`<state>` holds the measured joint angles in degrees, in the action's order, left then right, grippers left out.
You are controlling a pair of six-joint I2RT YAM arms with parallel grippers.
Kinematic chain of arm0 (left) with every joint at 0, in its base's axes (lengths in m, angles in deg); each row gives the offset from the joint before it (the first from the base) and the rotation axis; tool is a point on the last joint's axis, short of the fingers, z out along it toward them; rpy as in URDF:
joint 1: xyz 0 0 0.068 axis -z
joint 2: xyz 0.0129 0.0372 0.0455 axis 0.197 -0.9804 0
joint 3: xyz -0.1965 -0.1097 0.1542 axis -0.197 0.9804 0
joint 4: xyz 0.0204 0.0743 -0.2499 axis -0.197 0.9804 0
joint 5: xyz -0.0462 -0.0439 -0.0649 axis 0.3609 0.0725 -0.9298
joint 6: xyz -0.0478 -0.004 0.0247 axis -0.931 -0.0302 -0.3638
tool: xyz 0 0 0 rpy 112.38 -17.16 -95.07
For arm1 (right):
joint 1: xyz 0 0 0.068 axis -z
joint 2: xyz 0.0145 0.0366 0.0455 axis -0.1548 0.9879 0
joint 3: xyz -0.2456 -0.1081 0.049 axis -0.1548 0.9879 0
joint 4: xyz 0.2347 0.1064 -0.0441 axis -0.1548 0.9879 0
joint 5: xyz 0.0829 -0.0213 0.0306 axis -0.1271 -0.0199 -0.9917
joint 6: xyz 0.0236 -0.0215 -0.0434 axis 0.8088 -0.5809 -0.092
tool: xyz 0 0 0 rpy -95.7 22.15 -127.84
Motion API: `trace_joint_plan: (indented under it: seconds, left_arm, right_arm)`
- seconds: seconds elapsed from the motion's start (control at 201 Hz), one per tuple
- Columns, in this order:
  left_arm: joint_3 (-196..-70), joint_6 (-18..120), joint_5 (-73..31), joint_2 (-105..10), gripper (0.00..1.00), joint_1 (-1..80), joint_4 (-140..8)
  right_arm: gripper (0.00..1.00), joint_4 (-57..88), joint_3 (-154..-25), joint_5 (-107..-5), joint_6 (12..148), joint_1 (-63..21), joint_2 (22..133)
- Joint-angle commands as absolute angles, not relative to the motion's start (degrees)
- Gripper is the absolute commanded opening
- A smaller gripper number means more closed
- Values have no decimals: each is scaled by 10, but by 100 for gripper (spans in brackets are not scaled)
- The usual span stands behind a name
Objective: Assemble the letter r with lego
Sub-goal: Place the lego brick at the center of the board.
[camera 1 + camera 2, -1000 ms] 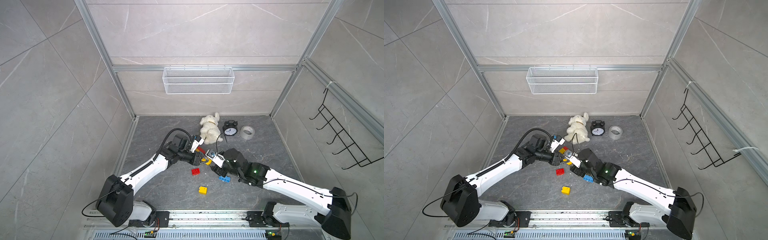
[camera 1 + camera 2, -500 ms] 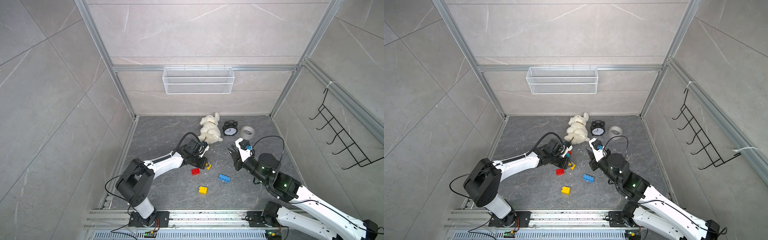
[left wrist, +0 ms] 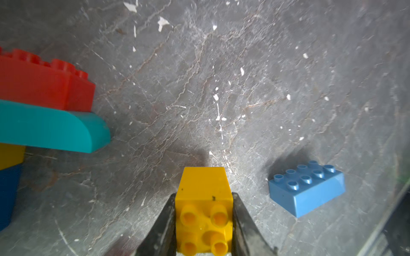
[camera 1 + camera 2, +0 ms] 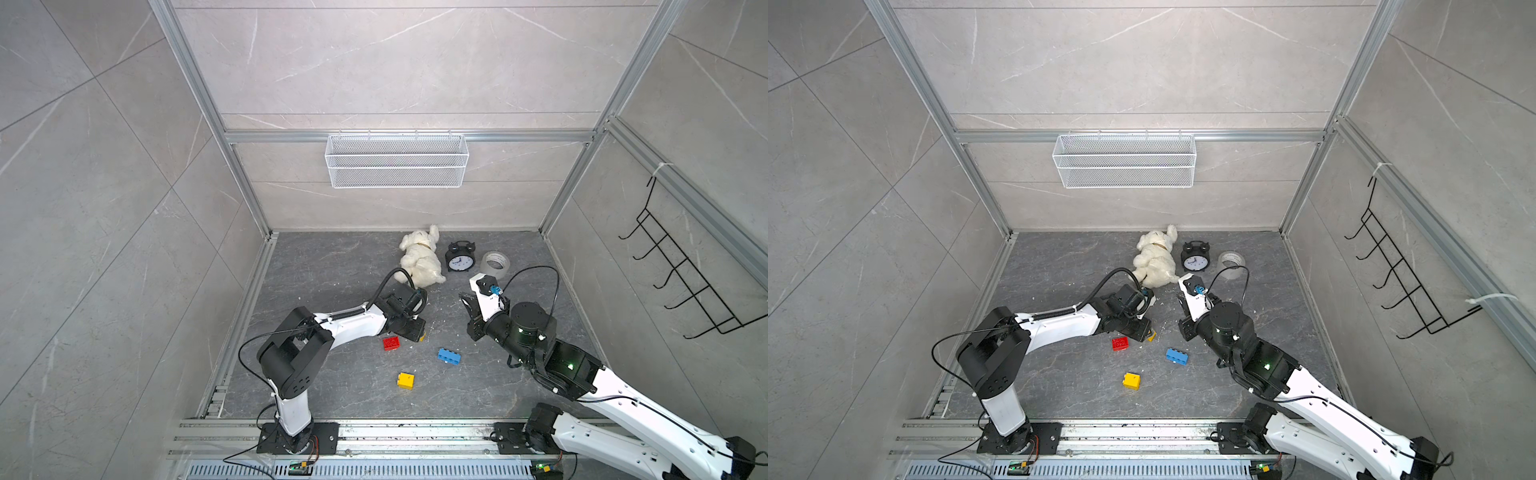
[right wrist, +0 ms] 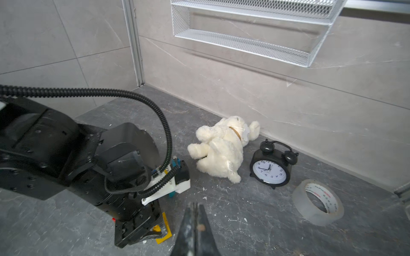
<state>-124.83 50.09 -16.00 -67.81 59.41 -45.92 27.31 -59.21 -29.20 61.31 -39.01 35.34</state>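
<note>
My left gripper (image 3: 204, 223) is shut on a yellow lego brick (image 3: 204, 199), studs facing the camera, low over the floor. In both top views this gripper (image 4: 415, 330) (image 4: 1144, 330) sits mid-floor with a yellow corner (image 4: 422, 336) showing. At the edge of the left wrist view a red brick (image 3: 44, 84) joins a teal curved one (image 3: 55, 130), with yellow and blue below. Loose on the floor lie a red brick (image 4: 390, 343), a blue brick (image 4: 449, 356) (image 3: 306, 188) and a yellow brick (image 4: 405, 380). My right gripper (image 5: 196, 208) (image 4: 467, 301) is shut and empty, raised right of the left one.
A white plush toy (image 4: 420, 259), a black alarm clock (image 4: 460, 259) and a tape roll (image 4: 495, 265) stand near the back wall. A wire basket (image 4: 397, 160) hangs on that wall. A black hook rack (image 4: 681, 282) is on the right wall.
The right arm has drawn back from the left gripper toward the right, and its jaws have shut on nothing. The left arm has folded and keeps the yellow brick low mid-floor.
</note>
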Motion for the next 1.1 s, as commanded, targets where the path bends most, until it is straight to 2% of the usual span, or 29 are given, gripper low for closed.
trace_joint_plan:
  seconds: [0.0, 0.114, 0.244, 0.284, 0.363, 0.393, 0.567, 0.747, 0.811, 0.911, 1.095]
  left_arm:
    - [-1274, 489, -126, -694, 14, 602, -430]
    - [-1280, 489, -109, -700, 33, 611, -420]
    - [-1284, 489, -108, -697, 54, 613, -415]
    - [-1283, 486, -107, -689, 60, 613, -418]
    - [-1274, 485, -111, -667, 70, 613, -433]
    - [-1269, 485, -115, -656, 76, 613, -442]
    - [-1230, 467, -72, -571, 90, 602, -461]
    - [-1128, 396, -81, -438, 93, 520, -505]
    - [-1073, 366, -102, -377, 93, 480, -548]
    - [-1005, 340, -114, -294, 93, 424, -593]
    - [-980, 350, -115, -218, 93, 381, -552]
  right_arm:
    - [15, 315, -597, -328, 618, -390, 337]
    - [19, 351, -603, -342, 631, -390, 339]
    - [39, 412, -615, -369, 635, -390, 365]
    - [41, 433, -622, -374, 638, -389, 378]
    - [44, 444, -624, -401, 653, -390, 392]
    - [44, 444, -622, -415, 659, -390, 394]
    - [44, 429, -605, -470, 680, -400, 403]
    - [46, 462, -627, -465, 674, -466, 489]
    - [52, 452, -628, -476, 675, -483, 527]
    - [54, 444, -636, -482, 668, -504, 592]
    - [55, 419, -657, -505, 652, -541, 689]
